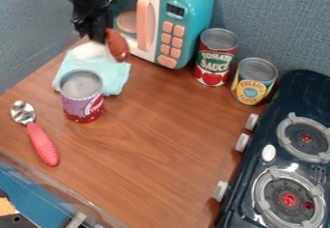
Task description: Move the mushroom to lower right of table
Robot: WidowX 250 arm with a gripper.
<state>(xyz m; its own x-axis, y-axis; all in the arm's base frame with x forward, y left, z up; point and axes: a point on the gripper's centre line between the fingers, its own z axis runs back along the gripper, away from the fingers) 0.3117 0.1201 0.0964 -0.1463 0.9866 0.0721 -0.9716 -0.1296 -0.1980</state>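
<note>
The black gripper (97, 33) hangs down at the upper left, in front of the toy microwave. Right at its lower end is the mushroom, its reddish-brown cap (117, 45) turned to the right and a pale part to the left. Part of the mushroom is hidden behind the gripper. The mushroom is over the back of a light blue cloth (115, 75); whether it touches the cloth I cannot tell. The wooden table (164, 137) extends toward the lower right, up to the stove.
A purple-red can (82, 99) stands at the cloth's front edge, with a pink-handled spoon (42, 144) to its left. The teal microwave (187, 24), a tomato can (214, 60) and a yellow can (253, 84) line the back. The dark stove (258, 174) occupies the right side.
</note>
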